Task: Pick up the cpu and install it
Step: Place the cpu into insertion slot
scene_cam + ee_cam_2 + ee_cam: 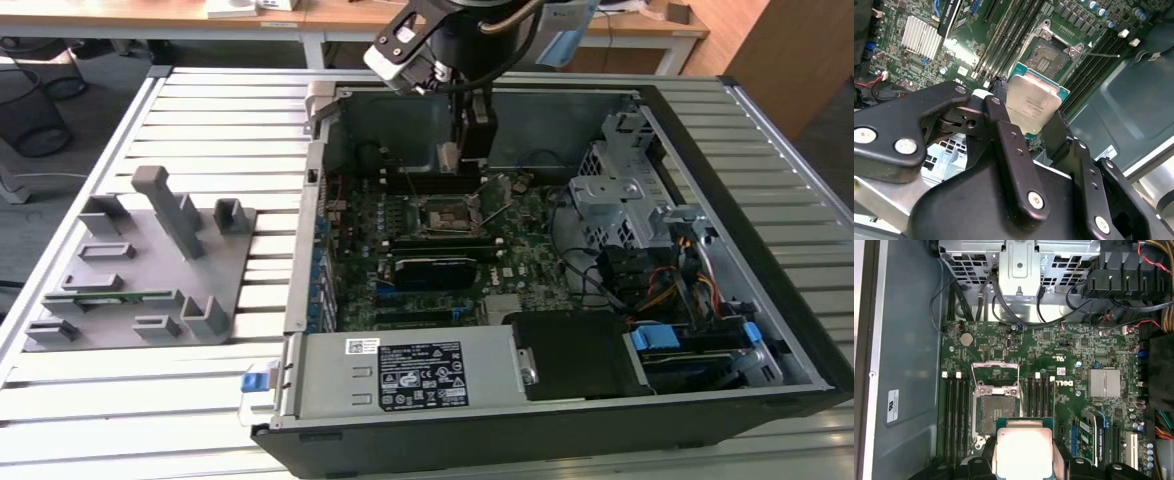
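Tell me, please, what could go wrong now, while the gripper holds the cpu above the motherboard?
1. The gripper pinches the cpu only by its edges; a slip could drop it on the open socket or the motherboard.
2. In the first wrist view the cpu is not centred over the socket; lowering it misaligned might damage the contacts.
3. The raised socket frame stands close, so the fingers may strike it.
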`<state>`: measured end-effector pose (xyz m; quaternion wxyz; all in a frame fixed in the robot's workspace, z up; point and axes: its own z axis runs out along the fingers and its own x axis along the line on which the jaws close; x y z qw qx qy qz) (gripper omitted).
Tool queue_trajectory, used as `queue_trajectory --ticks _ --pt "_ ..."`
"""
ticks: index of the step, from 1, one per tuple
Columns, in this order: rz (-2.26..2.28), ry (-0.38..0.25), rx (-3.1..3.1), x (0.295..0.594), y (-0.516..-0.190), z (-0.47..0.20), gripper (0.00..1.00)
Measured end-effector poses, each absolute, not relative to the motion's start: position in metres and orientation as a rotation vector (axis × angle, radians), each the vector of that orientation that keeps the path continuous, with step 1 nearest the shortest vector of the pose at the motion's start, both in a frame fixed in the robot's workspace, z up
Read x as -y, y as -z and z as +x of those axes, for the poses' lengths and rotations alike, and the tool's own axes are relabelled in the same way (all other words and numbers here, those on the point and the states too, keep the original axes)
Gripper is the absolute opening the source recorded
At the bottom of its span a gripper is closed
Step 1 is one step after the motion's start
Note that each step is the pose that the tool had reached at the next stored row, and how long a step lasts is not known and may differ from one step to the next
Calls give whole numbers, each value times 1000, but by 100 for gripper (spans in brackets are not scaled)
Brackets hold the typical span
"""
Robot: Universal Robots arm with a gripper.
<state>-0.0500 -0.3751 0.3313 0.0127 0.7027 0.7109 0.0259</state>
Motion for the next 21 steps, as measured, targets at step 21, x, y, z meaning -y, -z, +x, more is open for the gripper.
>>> queue_trajectory --ticks 21 --pt "2184 -114 -2252 375 -310 -50 53"
